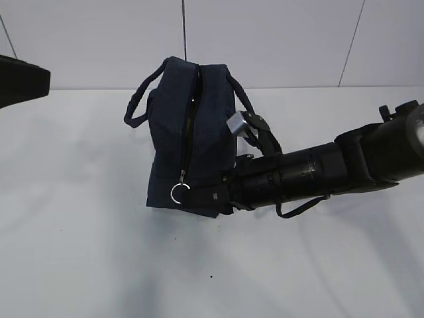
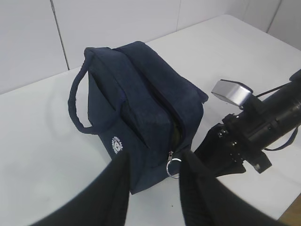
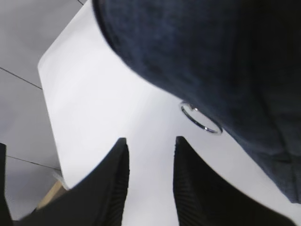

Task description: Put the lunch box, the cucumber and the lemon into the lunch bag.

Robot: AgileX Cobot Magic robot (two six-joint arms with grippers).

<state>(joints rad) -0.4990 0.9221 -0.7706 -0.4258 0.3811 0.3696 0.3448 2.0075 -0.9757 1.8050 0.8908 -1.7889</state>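
Observation:
The navy lunch bag stands upright mid-table, handles hanging at both sides. Its zipper slider sits at the near end, with the metal ring pull hanging below. My right gripper is low at the bag's near right corner. In the right wrist view it is open and empty over the table, with the ring pull and bag just beyond. My left gripper is open and empty, high and well away from the bag. The lunch box, cucumber and lemon are out of view.
The white table runs to a pale panelled wall. The right arm lies across the right side, a loose strap under it. A black part of the left arm shows at the left edge.

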